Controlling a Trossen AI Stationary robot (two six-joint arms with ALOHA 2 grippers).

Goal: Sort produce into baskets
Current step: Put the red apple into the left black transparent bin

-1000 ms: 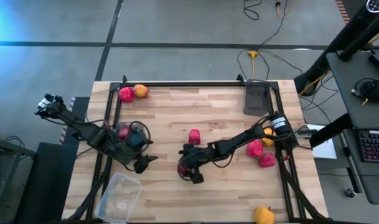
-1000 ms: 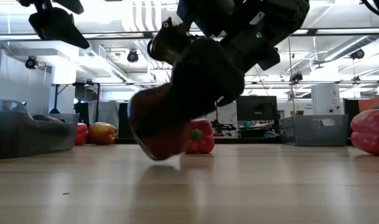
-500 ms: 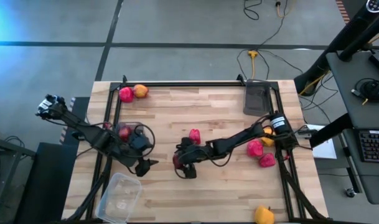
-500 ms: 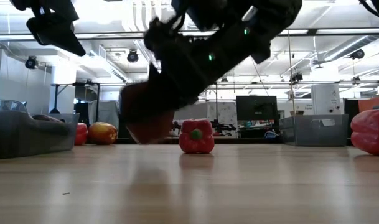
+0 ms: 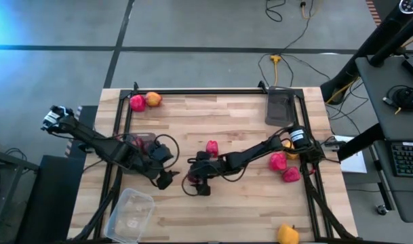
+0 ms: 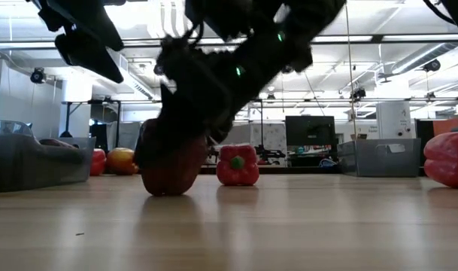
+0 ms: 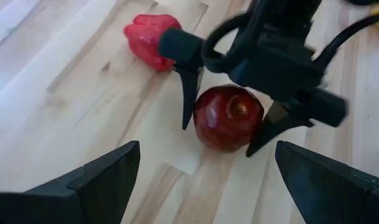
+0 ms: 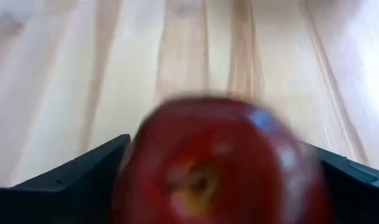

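Observation:
A dark maroon apple [image 5: 190,177] stands on the wooden table near its middle, between the fingers of my right gripper [image 5: 192,183]. It also shows in the left wrist view [image 7: 229,118], the right wrist view [image 8: 220,162] and the low view [image 6: 172,162]. My left gripper [image 5: 167,179] is open and empty just to the apple's left, pointing at it. A red pepper [image 5: 211,148] rests on the table a little beyond the apple. My right gripper pinches the apple's two opposite sides [image 7: 199,107] between its two fingers. The fingers [image 7: 188,87] come from above, slanting down from the table's right. The apple stands with its stem end up and its bottom [image 6: 171,191] on the table.
A dark grey tray [image 5: 146,139] holding maroon produce lies under my left arm, another [image 5: 281,106] at the far right, and a clear tub [image 5: 130,213] at the near left. Red and orange produce lie at the far left [image 5: 145,102], the right [image 5: 284,166] and the near right edge [image 5: 286,234].
My right gripper has carried the apple toward the table's left edge, clear of the table half a second ago, and has lowered it onto the table. My left gripper has gone a little toward the right, closer to the apple.

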